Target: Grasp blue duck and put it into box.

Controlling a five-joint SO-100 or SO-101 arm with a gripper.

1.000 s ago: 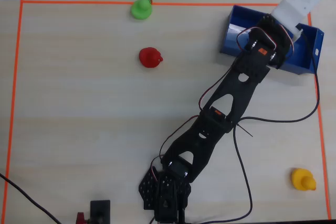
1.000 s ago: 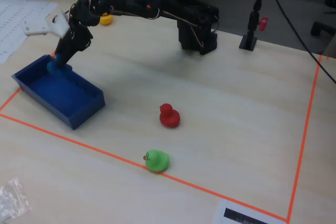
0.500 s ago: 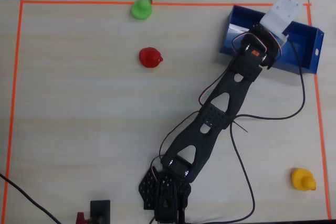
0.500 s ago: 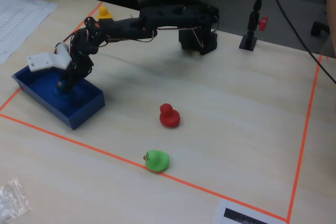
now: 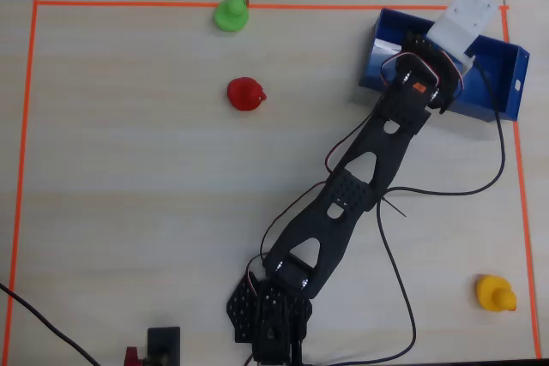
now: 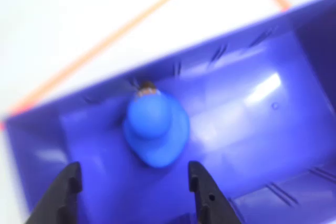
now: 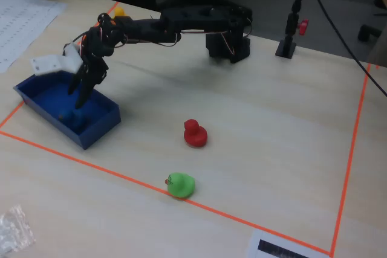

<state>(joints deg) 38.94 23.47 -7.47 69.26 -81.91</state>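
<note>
The blue duck (image 6: 156,129) lies on the floor of the dark blue box (image 6: 236,56), close to its far wall in the wrist view. My gripper (image 6: 133,177) is open, with its jaws a little under half open just above the duck, touching nothing. In the fixed view the gripper (image 7: 80,93) points down into the box (image 7: 97,131) and the duck (image 7: 75,116) sits below its tips. In the overhead view the wrist and its white camera mount cover the duck and the gripper over the box (image 5: 493,70).
A red duck (image 5: 246,93) and a green duck (image 5: 232,14) stand left of the box in the overhead view, and a yellow duck (image 5: 495,292) at bottom right. Orange tape (image 5: 26,169) frames the work area. Cables trail beside the arm (image 5: 343,203).
</note>
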